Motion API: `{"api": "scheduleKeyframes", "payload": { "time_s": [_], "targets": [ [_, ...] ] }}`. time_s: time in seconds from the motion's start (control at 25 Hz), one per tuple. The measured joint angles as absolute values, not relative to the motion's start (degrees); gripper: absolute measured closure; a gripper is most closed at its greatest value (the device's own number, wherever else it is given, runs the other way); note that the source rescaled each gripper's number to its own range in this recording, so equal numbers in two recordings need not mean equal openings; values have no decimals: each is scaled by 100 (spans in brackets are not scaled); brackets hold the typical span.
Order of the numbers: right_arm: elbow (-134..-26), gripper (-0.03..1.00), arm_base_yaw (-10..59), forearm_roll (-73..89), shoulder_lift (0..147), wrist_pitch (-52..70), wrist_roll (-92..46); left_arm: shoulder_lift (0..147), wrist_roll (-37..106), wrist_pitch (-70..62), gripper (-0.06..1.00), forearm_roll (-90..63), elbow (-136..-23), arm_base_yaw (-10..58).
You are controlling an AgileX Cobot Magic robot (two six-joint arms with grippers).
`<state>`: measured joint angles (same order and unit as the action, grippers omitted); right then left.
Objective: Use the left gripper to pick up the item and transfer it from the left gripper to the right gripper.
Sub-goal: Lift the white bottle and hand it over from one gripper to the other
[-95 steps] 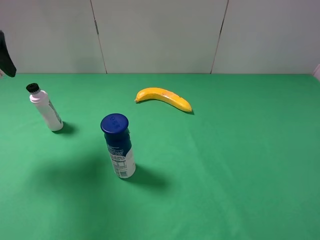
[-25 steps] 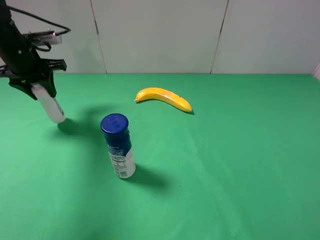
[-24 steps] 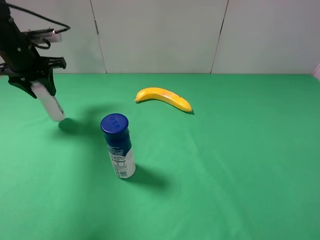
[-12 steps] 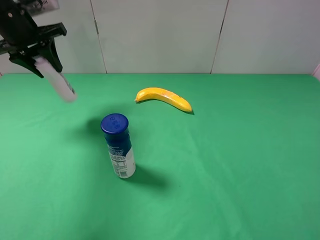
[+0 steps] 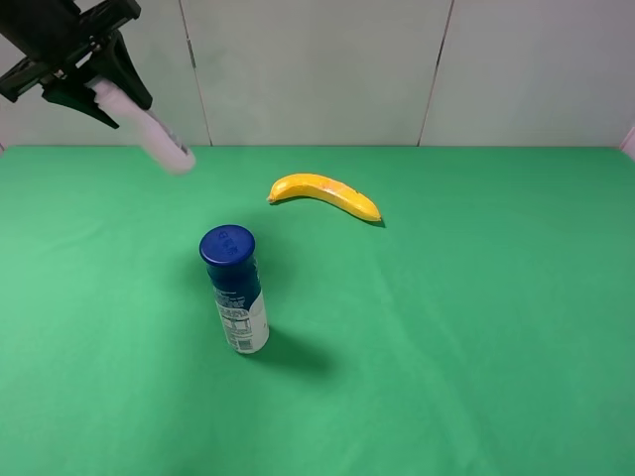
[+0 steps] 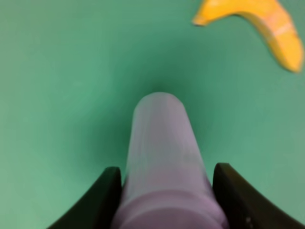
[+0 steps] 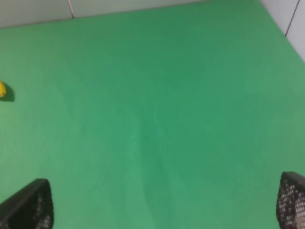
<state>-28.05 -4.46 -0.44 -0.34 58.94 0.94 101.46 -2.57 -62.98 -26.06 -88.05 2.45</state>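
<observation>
Item [image 5: 151,132] lifted higher, clamped in left pincer [image 6: 167,169]; right pincer [image 7: 163,200] wide (one banana [image 5: 327,195], one blue-capped bottle [image 5: 236,293]).

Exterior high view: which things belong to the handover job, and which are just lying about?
Job: white bottle, held off the table in the shut left gripper; open right gripper.
Lying about: banana; blue-capped bottle, standing.
</observation>
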Motion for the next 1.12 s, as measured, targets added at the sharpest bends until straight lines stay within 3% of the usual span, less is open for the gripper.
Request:
{"api": "scheduleKeyframes", "payload": {
  "time_s": [0.2, 0.72, 1.12],
  "targets": [
    [-2805, -3, -446, -44, -34, 5894, 94, 10146, -37, -6286, 94, -3037, -8805, 359],
    [-2805, -3, -446, -44, -34, 5894, 94, 10146, 298, -6271, 94, -3706, -8805, 1546],
    [-2805, -3, -446, -44, -34, 5894, 94, 10146, 1045, -6417, 94, -4944, -8805, 1901]
  ]
}}
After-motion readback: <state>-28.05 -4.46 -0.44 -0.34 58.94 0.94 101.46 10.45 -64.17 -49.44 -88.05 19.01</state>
